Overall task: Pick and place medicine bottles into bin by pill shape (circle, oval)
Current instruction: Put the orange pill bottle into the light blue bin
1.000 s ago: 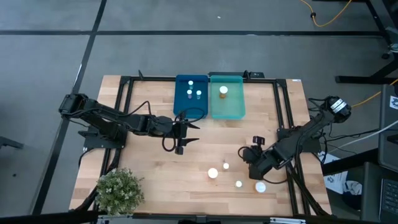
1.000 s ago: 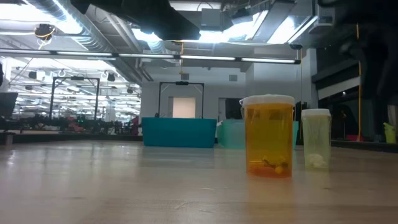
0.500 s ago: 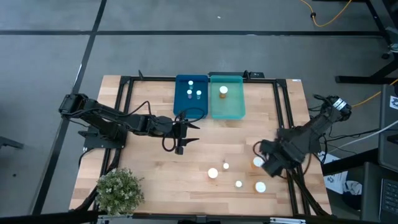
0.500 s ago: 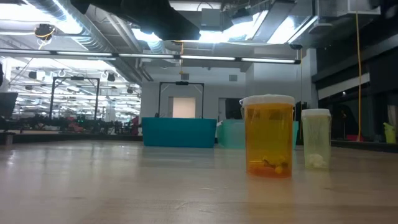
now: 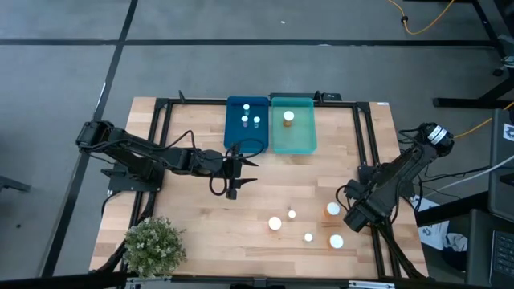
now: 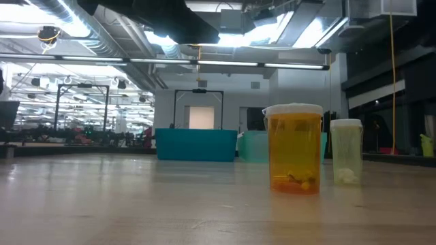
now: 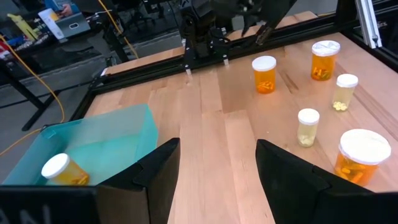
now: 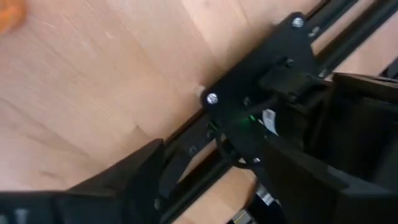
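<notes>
Both sets of jaws stand parted with nothing between them. The left gripper hangs over the middle of the light wooden slatted table, just short of the bins, its fingers spread wide in its own wrist view. The right gripper sits low by the black metal frame rail at the table's right edge; its wrist view shows only rail and bare wood between the open fingers.

Next in size, the dark blue rectangular plastic bin holds three small white-capped bottles, and the pale teal rectangular plastic bin touching it on its right holds one amber one. A green leafy potted plant stands at the near left corner.

Five loose bottles stand upright, long axes vertical, caps up, in the near right part of the table. The wide amber-orange white-capped medicine bottle is just beside the right gripper, toward the table's centre; a second amber bottle stands near it toward the front edge. A third wide amber bottle and two slim clear bottles lie farther in.

The right arm is plainly the nearer. My guess is that it must swing its jaws inward from the rail to straddle the closest amber bottle from the side.
</notes>
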Robot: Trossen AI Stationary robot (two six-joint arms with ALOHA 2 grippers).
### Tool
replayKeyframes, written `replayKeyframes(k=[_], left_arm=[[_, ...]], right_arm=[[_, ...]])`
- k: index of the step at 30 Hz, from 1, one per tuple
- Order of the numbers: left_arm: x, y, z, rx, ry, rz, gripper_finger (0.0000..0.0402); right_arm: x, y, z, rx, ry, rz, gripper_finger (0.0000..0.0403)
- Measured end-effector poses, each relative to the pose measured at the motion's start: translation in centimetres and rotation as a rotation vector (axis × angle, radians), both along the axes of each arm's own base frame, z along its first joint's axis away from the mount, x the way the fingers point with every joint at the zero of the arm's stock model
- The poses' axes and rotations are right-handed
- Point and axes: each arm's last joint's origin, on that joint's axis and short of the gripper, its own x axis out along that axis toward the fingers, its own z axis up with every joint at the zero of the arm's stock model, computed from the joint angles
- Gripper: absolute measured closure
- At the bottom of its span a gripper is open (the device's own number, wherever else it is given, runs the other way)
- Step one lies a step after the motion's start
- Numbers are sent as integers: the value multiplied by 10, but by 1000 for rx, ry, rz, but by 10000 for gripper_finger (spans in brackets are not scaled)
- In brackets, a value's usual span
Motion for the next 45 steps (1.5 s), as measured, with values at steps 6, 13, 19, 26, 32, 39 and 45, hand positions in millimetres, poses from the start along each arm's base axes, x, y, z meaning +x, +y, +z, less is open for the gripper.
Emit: replayKeyframes(k=[6,13,19,26,32,39,45], left_arm=[[0,0,0,0,0,-1,200],[0,0,0,0,0,0,200],[0,0,0,1,0,0,200],[0,0,0,0,0,0,200],[0,0,0,0,0,0,200],[0,0,0,0,0,0,200],[0,0,0,0,0,0,200]], right_arm=[[0,0,-15,44,-18,-6,97],[4,5,-18,96,-66,-5,96],[13,14,-21,211,-147,118,96],[24,21,-22,242,-285,300,96],[26,21,-22,204,-335,326,96],[32,16,-22,169,-360,365,96],[44,12,-22,198,-395,432,96]])
